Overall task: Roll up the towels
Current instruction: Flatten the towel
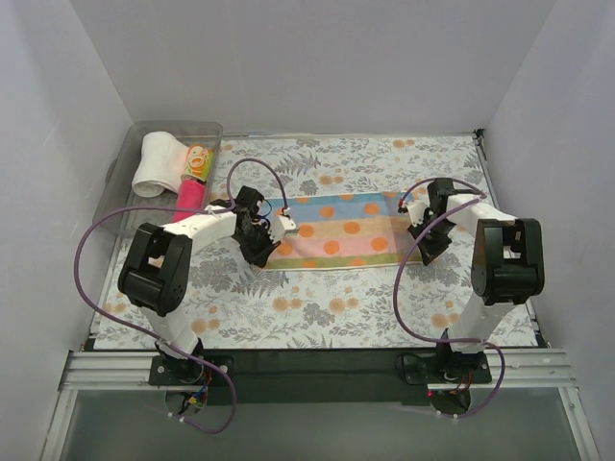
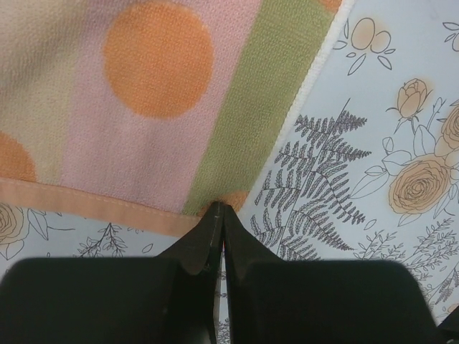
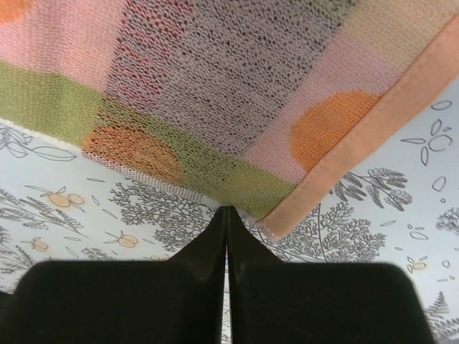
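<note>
A striped towel with orange spots (image 1: 336, 230) lies spread out as a long strip on the floral table covering. My left gripper (image 1: 264, 240) is shut on the towel's near left corner; in the left wrist view the shut tips (image 2: 217, 209) pinch the orange hem of the towel (image 2: 143, 107). My right gripper (image 1: 420, 237) is shut on the near right corner; in the right wrist view its tips (image 3: 227, 210) meet at the green edge of the towel (image 3: 215, 86), which looks slightly lifted there.
A clear plastic bin (image 1: 173, 125) stands at the back left. It holds a rolled white towel (image 1: 159, 163), a yellow patterned roll (image 1: 197, 158) and a magenta roll (image 1: 189, 195). White walls enclose the table on three sides.
</note>
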You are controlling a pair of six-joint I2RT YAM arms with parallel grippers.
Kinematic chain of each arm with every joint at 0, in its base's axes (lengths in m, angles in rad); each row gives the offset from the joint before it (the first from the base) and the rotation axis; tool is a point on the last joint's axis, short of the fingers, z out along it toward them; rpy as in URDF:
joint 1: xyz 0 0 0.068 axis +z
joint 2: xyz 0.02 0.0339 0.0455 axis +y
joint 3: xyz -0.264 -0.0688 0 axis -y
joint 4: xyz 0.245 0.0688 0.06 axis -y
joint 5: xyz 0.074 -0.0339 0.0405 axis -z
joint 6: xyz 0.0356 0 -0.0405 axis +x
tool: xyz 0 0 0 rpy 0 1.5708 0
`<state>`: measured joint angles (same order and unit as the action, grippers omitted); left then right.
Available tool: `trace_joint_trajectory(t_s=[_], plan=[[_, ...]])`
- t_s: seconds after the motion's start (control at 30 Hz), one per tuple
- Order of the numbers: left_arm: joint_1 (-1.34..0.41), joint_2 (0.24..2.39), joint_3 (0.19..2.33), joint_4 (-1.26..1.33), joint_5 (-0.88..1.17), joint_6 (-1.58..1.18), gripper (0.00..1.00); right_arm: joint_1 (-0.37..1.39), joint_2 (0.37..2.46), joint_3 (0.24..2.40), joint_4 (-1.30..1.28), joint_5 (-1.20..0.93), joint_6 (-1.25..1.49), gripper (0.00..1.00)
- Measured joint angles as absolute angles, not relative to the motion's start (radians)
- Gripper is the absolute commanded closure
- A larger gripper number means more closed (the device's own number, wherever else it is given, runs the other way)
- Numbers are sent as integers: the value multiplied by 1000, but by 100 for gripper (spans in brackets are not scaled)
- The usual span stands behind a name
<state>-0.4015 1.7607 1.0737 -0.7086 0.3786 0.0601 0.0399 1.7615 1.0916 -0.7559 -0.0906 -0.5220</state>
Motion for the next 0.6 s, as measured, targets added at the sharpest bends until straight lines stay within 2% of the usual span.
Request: trace_joint_trajectory(t_s=[0.4,0.6], plan=[[-375,1711,1014,-693,363,111,100,45,1717,1044,-729,-11,-506,99],[-375,1711,1016,-699,362,115,100,36,1675,1071,-785,-118,-524,99]])
